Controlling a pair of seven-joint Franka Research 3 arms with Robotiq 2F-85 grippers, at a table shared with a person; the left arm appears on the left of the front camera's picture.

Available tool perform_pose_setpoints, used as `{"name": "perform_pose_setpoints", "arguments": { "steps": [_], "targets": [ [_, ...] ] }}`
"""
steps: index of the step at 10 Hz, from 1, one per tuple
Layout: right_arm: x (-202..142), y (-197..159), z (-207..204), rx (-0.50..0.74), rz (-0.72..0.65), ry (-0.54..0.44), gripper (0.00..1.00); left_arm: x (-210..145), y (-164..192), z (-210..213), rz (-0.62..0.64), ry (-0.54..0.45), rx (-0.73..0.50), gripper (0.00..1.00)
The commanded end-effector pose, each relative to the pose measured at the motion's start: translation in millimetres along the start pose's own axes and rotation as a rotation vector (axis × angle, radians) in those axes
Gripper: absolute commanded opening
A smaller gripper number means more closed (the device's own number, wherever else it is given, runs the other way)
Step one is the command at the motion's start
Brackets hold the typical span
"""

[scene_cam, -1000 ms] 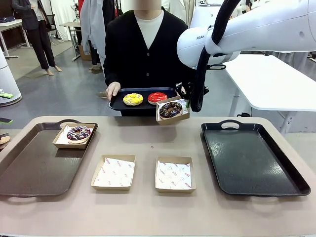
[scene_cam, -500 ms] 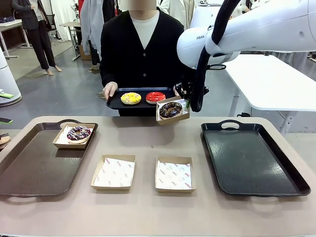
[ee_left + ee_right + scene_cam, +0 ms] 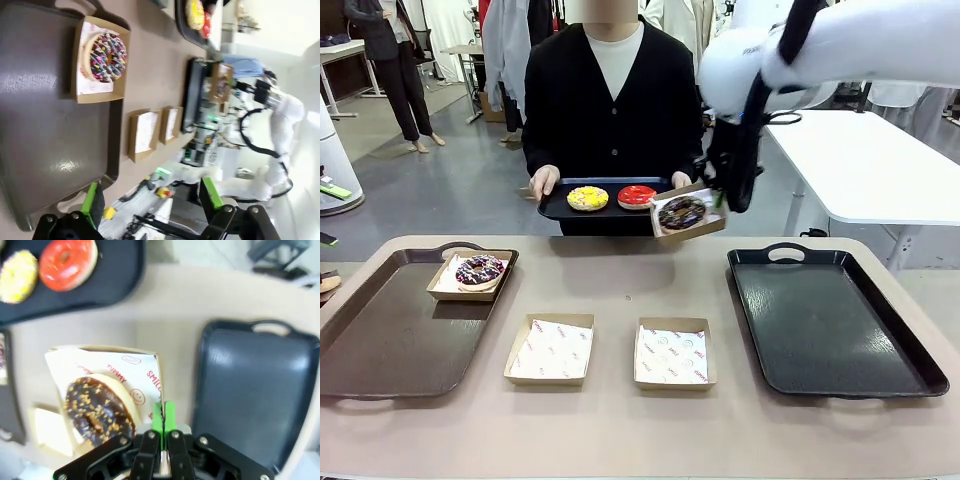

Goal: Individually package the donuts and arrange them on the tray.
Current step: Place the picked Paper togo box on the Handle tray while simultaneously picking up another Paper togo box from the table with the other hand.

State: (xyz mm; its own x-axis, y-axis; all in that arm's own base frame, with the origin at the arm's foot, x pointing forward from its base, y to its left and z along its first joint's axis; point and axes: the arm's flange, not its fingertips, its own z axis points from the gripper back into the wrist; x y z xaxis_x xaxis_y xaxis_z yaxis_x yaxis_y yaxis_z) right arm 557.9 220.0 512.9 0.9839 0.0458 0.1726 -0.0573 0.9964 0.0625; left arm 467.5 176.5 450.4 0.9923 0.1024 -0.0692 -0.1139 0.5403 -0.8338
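This looks like a robotics lab in an open hall. A white robot arm [image 3: 860, 40] trailing a black cable [image 3: 798, 20] reaches over a beige bench [image 3: 620, 440]. White tables [image 3: 860, 160] stand on a bare grey floor [image 3: 440, 190], and a person [image 3: 390, 60] stands far behind beside another table.

Red print runs across the white paper liner [image 3: 117, 367] of the cardboard box [image 3: 100, 347] in the right wrist view, right of the chocolate donut [image 3: 97, 412]. One word reads "YUMMY", though its first letter may be a T. Another starts "SMIL" and is cut off at the box wall. A small oval stamp beside them is too fine to read. In the front view, the liners [image 3: 552, 350] of the two near boxes carry red marks too small to read.
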Motion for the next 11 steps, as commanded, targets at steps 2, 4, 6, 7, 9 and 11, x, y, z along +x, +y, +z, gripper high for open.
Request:
{"name": "perform_pose_setpoints", "arguments": {
  "steps": [2,4,6,7,9,11],
  "targets": [
    [-37,-83,33,0.02,-0.042,0.036,0.01,-24,-65,-42,-0.027,0.068,0.282,1.0],
    [-47,-137,17,0.035,-0.057,0.049,0.01,-39,-103,-85,-0.064,0.119,0.43,1.0],
    [-45,-174,-11,0.057,-0.058,0.049,0.01,-59,-128,-136,-0.077,0.172,0.555,1.0],
    [-37,-184,-29,0.064,-0.068,0.1,0.01,-69,-137,-166,-0.098,0.171,0.632,1.0],
    [-26,-186,-49,0.035,-0.067,0.133,0.01,-89,-143,-214,-0.127,0.186,0.726,1.0],
    [-13,-175,-65,0.0,-0.056,0.176,0.01,-99,-139,-250,-0.127,0.195,0.779,1.0]
  ]
}}
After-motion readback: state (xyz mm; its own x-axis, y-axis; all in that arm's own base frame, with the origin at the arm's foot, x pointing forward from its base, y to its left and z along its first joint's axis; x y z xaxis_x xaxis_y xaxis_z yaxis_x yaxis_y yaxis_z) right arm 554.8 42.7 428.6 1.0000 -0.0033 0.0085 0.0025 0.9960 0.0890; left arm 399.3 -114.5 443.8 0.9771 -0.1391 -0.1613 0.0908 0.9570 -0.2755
